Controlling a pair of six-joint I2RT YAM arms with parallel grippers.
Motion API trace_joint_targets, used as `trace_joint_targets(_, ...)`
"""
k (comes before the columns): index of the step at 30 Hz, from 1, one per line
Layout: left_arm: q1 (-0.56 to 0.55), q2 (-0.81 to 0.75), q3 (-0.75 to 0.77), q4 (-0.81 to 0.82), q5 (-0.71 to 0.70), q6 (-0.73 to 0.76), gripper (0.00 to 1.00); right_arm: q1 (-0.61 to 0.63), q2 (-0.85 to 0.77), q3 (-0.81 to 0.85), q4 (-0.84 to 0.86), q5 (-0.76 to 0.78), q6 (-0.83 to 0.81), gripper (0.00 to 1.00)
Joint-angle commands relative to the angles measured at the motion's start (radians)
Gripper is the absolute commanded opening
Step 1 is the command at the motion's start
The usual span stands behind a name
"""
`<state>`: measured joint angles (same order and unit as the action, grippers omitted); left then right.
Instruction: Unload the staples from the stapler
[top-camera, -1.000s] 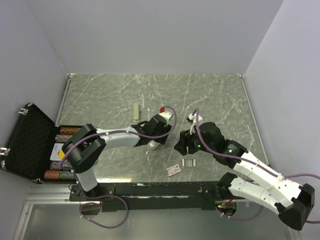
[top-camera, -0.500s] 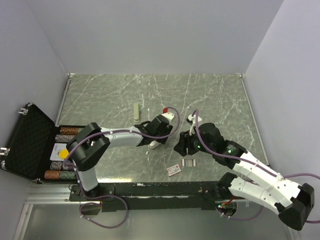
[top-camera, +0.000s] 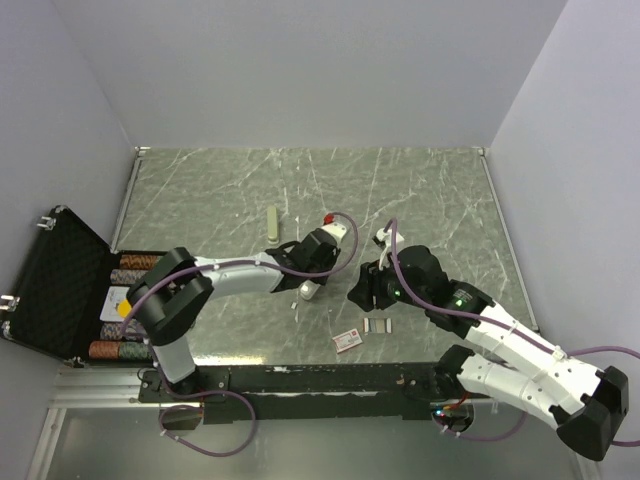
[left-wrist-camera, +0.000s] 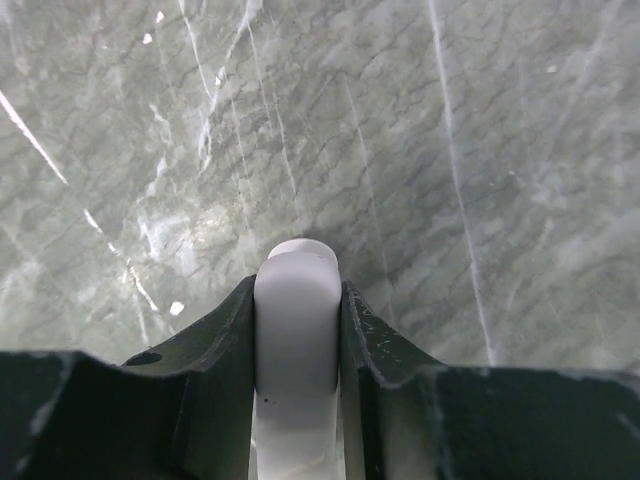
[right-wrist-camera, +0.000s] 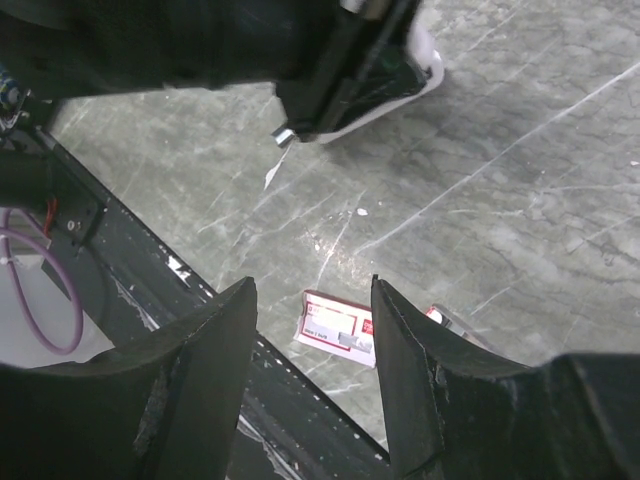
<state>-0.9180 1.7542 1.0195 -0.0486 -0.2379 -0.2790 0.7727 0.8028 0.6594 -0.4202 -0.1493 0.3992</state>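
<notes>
Pose: reaching low across the table (top-camera: 420, 190) with the left arm, elbow bent, pinching the white stapler (left-wrist-camera: 296, 300) between both fingers of the left gripper (left-wrist-camera: 297, 335) near the middle. Folding in from the right with the other arm, hovering with the right gripper (right-wrist-camera: 312, 290) partly open, gripping nothing, above the box (right-wrist-camera: 338, 328). Leaving the staples (top-camera: 378, 325) flat on the marble just right of that box, apart from the stapler.

Containers: lying open beyond the left edge, a black case (top-camera: 50, 270), holding rows of chips (top-camera: 128, 268).

Room: working close to the front edge, box and staples just inside it; facing broad marble behind, around a beige bar (top-camera: 272, 221).
</notes>
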Motion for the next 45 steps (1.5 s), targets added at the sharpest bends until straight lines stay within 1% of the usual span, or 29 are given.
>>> trace_joint_targets(1,-0.005,-0.149,0.01,-0.025,0.043,-0.014,0.01,0.005,-0.019,0.02,-0.012,0.02,-0.02,0.58)
trace_joint_targets(3,-0.005,-0.218,0.001,-0.045,0.096,-0.011,0.01,0.005,-0.036,0.054,-0.037,0.021,-0.043,0.59)
trace_joint_targets(5,-0.004,-0.281,-0.007,-0.06,0.179,0.001,0.01,0.005,-0.045,0.087,-0.067,0.013,-0.066,0.6)
trace_joint_targets(9,-0.005,-0.383,-0.019,-0.103,0.383,0.02,0.01,0.005,-0.074,0.143,-0.118,-0.022,-0.114,0.62)
trace_joint_targets(15,-0.004,-0.513,-0.05,-0.137,0.65,0.031,0.01,0.005,-0.123,0.227,-0.163,-0.183,-0.206,0.62)
trace_joint_targets(18,-0.004,-0.576,-0.073,-0.119,0.753,0.026,0.01,0.005,-0.123,0.266,-0.178,-0.28,-0.246,0.6)
trace_joint_targets(21,-0.005,-0.622,-0.079,-0.103,0.824,0.023,0.01,0.005,-0.116,0.285,-0.189,-0.341,-0.27,0.58)
trace_joint_targets(28,-0.004,-0.665,-0.079,-0.067,0.939,-0.002,0.01,0.007,-0.108,0.269,-0.129,-0.466,-0.263,0.57)
trace_joint_targets(32,-0.004,-0.679,-0.081,-0.047,0.982,-0.018,0.01,0.007,-0.094,0.264,-0.101,-0.473,-0.255,0.57)
trace_joint_targets(35,-0.004,-0.691,-0.084,-0.028,1.003,-0.028,0.01,0.005,-0.08,0.256,-0.074,-0.49,-0.249,0.54)
trace_joint_targets(45,-0.004,-0.702,-0.088,0.019,1.04,-0.06,0.01,0.01,-0.036,0.236,0.006,-0.516,-0.23,0.48)
